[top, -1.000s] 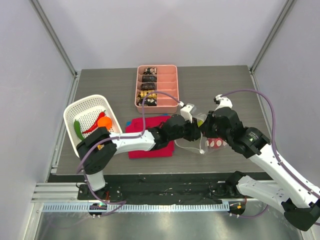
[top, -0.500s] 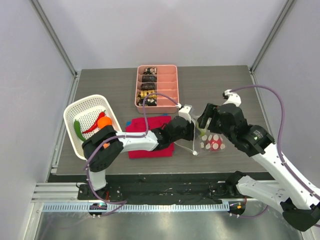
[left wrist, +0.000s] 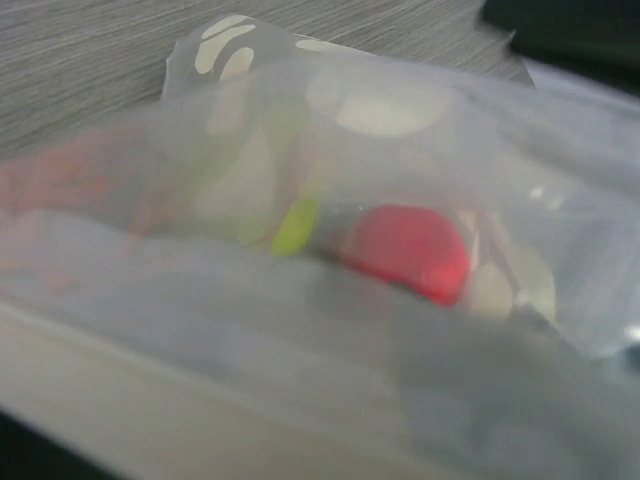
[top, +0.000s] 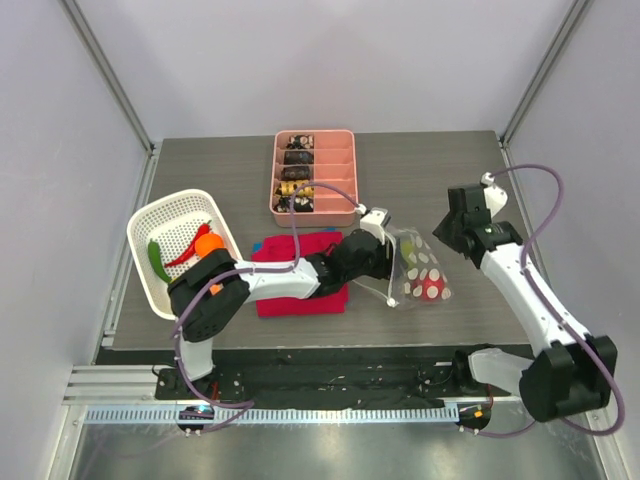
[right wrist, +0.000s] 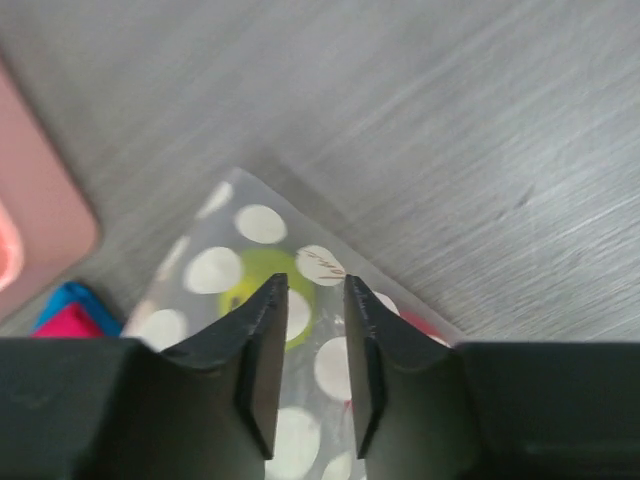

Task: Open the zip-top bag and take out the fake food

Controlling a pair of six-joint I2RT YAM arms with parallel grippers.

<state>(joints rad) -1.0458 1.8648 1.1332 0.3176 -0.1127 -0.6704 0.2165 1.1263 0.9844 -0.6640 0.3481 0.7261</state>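
Note:
The zip-top bag [top: 420,268], clear with white dots, lies on the table right of centre. It holds fake food: a red piece [top: 428,288] and a yellow-green piece [right wrist: 250,292]. My left gripper [top: 383,252] is at the bag's left end. In the left wrist view the bag's plastic [left wrist: 400,110] fills the picture and hides the fingers, with the red piece [left wrist: 410,250] behind it. My right gripper [right wrist: 312,290] hovers over the bag's far corner [right wrist: 262,222], its jaws slightly apart and empty. It also shows in the top view [top: 447,232].
A white lattice basket [top: 150,225] at the left holds a red chili [top: 185,248], a green pod [top: 157,258] and an orange [top: 208,243]. A pink divided tray [top: 340,205] stands at the back. A red cloth [top: 290,300] lies under my left arm.
My right gripper has drawn back from the bag, to the right. The bag has settled onto the table. My left arm has stayed at the bag's left end.

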